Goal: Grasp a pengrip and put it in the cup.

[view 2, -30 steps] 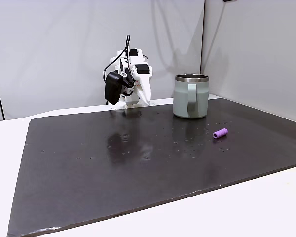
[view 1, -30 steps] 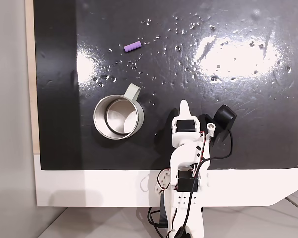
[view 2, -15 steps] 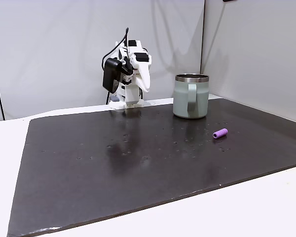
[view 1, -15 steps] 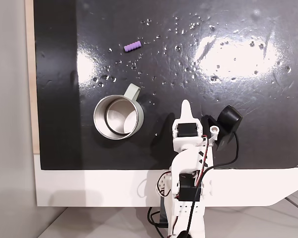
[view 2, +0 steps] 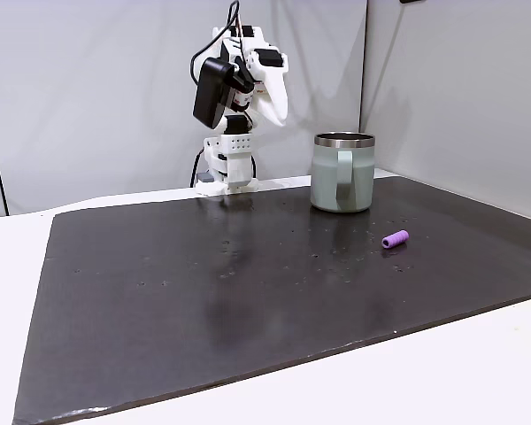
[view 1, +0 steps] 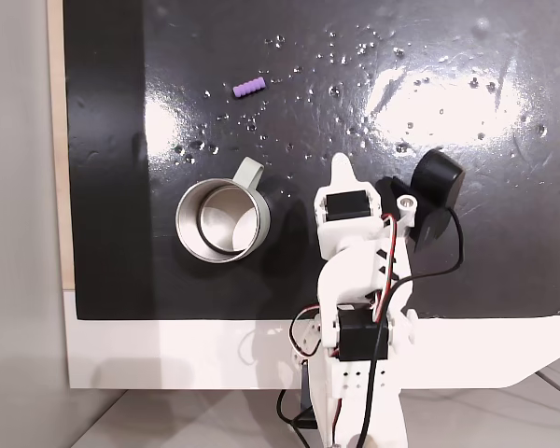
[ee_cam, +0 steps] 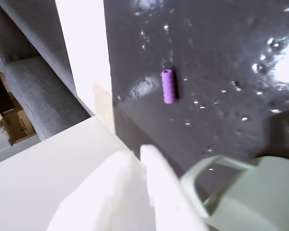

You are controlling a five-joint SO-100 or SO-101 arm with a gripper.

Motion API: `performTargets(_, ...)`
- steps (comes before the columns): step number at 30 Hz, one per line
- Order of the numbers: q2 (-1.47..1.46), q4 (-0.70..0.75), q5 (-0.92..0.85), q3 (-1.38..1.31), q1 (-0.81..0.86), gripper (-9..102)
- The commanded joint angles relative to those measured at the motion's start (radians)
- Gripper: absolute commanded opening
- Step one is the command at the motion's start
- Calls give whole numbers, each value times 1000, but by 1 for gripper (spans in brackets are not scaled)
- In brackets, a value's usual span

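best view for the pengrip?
Wrist view: the pengrip looks largest there, ribs visible, lying on the black mat. In both fixed views it's a tiny purple piece, away from the cup.

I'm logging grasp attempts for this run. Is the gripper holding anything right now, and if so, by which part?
Nothing is held. The gripper hangs shut in the air, while the pengrip lies untouched on the black mat, apart from the cup.
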Motion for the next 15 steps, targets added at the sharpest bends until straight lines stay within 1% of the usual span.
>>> performTargets(1,-150,12,26,-219,-26,0)
performTargets(6,-327,72,100,-419,-61,0)
performTargets(9,-442,143,143,-560,-74,0)
performTargets(15,-620,244,153,-818,-98,0)
